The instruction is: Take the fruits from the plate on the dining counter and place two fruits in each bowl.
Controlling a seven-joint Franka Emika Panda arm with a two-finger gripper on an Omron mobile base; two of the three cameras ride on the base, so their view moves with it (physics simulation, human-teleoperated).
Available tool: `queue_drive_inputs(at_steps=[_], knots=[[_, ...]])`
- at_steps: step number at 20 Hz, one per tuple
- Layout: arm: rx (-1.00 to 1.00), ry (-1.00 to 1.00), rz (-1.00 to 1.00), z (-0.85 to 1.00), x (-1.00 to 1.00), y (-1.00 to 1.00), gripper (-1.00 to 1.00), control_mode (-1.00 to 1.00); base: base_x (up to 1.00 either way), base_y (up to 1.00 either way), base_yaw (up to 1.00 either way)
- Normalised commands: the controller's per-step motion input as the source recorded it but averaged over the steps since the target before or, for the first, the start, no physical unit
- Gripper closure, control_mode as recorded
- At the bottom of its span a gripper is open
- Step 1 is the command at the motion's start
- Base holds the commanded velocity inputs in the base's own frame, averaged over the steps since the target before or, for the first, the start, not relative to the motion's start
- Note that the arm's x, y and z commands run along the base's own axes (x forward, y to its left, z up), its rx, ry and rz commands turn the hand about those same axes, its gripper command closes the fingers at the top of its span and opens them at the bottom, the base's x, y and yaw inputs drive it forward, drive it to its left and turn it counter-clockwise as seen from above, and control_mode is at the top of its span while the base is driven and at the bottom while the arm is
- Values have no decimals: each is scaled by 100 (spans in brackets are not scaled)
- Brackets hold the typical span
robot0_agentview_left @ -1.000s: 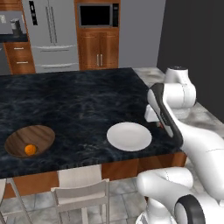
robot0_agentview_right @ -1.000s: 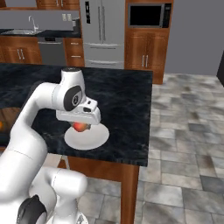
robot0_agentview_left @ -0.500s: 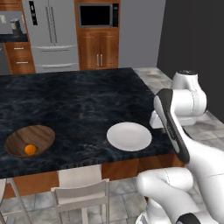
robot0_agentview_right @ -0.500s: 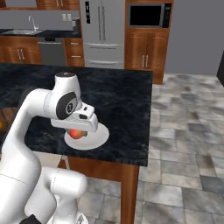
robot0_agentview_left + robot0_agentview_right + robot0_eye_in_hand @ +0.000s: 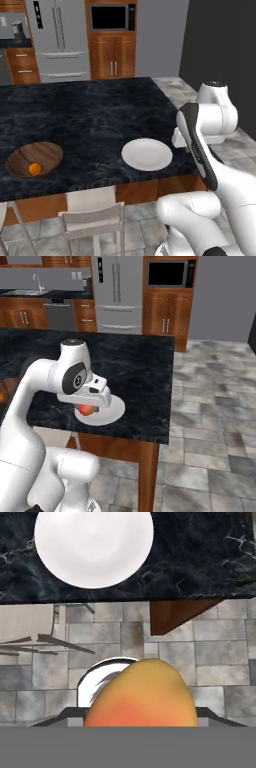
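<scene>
My gripper (image 5: 88, 409) is shut on a red-orange fruit (image 5: 88, 410), which fills the lower middle of the hand view (image 5: 142, 694) and hides the fingertips. The hand hangs by the near edge of the dining counter (image 5: 100, 115), just right of the white plate (image 5: 147, 153). The plate (image 5: 94, 547) lies bare near the counter's edge (image 5: 200, 557), partly behind the hand in the right base view (image 5: 114, 410). At the counter's left stands the brown wooden bowl (image 5: 35, 159) with an orange ball (image 5: 34, 169) in it.
A pale chair (image 5: 95, 215) stands under the counter's near edge, left of the robot, and shows again as a chair (image 5: 30, 632) in the hand view. Grey tiled floor (image 5: 210, 421) spreads to the right. A fridge (image 5: 55, 40) and wooden cabinets line the far wall.
The arm has drawn back only a little, still holding the red-orange fruit near the plate. Plate, bowl and orange ball have not moved.
</scene>
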Motion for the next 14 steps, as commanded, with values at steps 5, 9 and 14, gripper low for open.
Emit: queue_drive_inputs(at_steps=[5, 9, 14], knots=[[0, 0, 0, 0, 0, 0, 100, 100, -100, 19, 0], [0, 0, 0, 0, 0, 0, 100, 100, -68, 100, 1], [0, 0, 0, 0, 0, 0, 100, 100, -31, 100, 0]])
